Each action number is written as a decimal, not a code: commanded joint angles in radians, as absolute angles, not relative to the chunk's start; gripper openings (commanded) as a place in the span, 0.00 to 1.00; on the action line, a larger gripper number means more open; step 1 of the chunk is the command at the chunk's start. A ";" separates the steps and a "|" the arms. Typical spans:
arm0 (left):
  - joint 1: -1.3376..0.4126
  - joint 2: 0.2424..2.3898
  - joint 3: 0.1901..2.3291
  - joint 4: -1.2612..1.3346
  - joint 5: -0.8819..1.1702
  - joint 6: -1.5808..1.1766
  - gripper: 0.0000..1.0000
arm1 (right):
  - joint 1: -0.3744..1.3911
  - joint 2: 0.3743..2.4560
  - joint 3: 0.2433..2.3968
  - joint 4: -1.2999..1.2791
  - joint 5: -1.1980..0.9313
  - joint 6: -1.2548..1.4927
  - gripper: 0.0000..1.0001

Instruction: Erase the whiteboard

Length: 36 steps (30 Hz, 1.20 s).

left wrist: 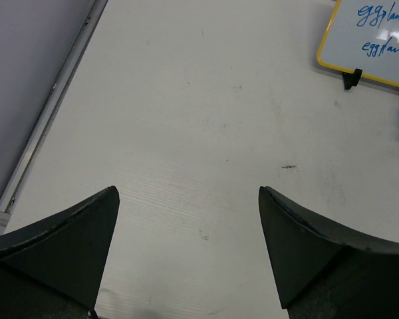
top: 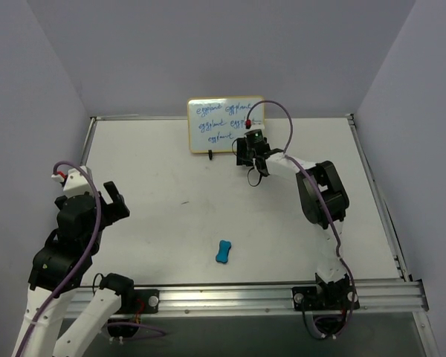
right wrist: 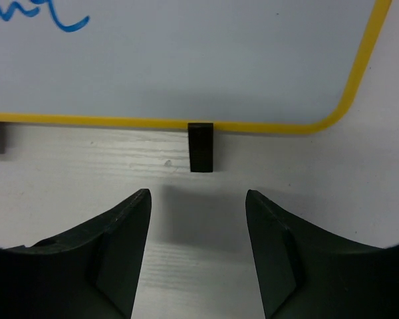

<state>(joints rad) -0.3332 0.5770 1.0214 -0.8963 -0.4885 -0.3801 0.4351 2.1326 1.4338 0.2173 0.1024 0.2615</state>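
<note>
The whiteboard (top: 224, 124) with a yellow frame stands upright on small black feet at the back of the table and bears blue handwriting. It also shows in the left wrist view (left wrist: 376, 40) and the right wrist view (right wrist: 186, 60). My right gripper (top: 250, 151) is open and empty, low in front of the board's right bottom edge, facing one black foot (right wrist: 201, 147). My left gripper (top: 113, 199) is open and empty at the near left, over bare table. The small blue eraser block (top: 224, 252) lies on the table near the front middle, apart from both grippers.
A metal rail (top: 245, 297) runs along the table's near edge. Raised edges (top: 375, 193) border the right and left sides, with grey walls beyond. A second black foot (top: 210, 155) stands under the board's left part.
</note>
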 commanded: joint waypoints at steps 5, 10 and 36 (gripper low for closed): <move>-0.339 0.581 1.023 -0.847 -0.459 -0.362 0.94 | 0.414 2.229 1.569 0.157 0.086 0.226 0.51; -0.339 0.588 1.023 -0.845 -0.449 -0.359 0.94 | 0.417 2.273 1.623 0.127 0.112 0.216 0.48; -0.336 0.615 1.019 -0.824 -0.419 -0.347 0.94 | 0.462 2.105 1.352 0.250 0.176 0.265 0.00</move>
<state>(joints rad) -0.3332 0.6071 1.0210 -0.8711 -0.4320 -0.3573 0.4377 2.1975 1.4433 0.2779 0.1555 0.2390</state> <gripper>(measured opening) 0.940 0.133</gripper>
